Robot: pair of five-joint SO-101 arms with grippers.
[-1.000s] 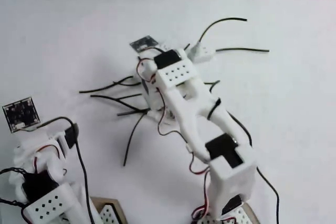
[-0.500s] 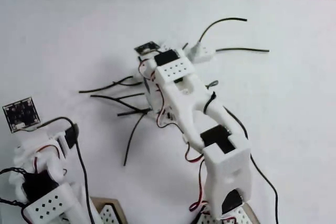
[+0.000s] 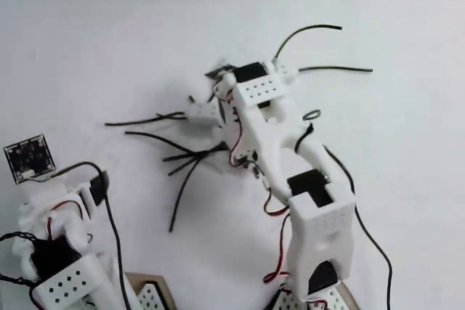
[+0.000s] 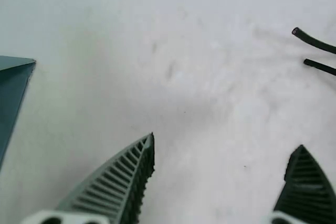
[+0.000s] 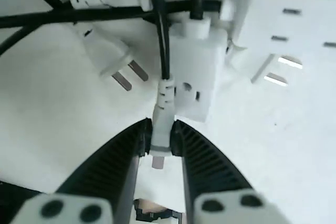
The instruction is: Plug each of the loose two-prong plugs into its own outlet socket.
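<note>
High view: overhead, down onto table (image 3: pixel 87 49). Wrist views: close, past own jaws, same table.

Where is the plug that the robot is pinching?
In the right wrist view, the plug sits in the right gripper, just beside the white outlet block.

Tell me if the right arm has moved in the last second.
Yes. The right arm's wrist shifted rightward, closer to the straight black cable, which stayed put.

Pincer (image 5: pixel 160 126) clamps a white plug (image 5: pixel 163 107) beside an outlet block (image 5: pixel 195 77).
</note>
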